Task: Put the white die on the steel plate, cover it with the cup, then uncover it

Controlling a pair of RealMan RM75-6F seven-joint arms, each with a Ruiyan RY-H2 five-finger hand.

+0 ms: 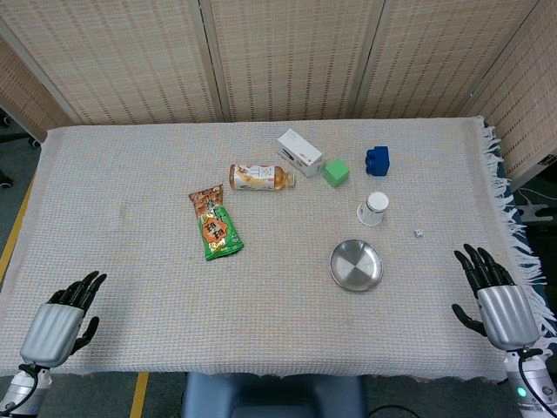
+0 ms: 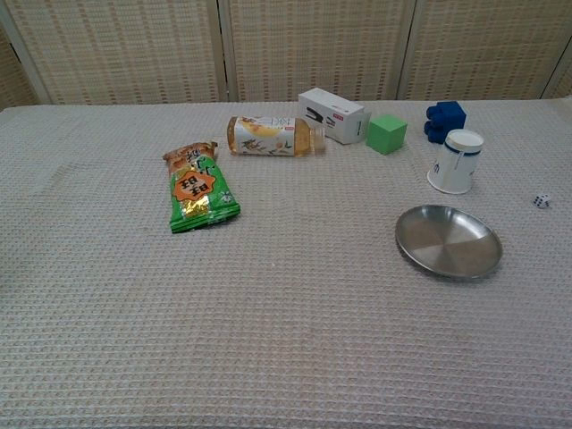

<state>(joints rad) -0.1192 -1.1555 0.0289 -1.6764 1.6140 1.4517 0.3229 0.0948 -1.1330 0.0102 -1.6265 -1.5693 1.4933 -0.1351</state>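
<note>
Your left hand rests at the near left table edge, fingers spread and holding nothing, well apart from the work. The round steel plate lies bare, so nothing is started. Just behind it stands the white paper cup, apparently upside down (hard to be sure), ready for covering. The small white die sits right of the plate, nearest your right hand, also open-fingered and empty.
</note>
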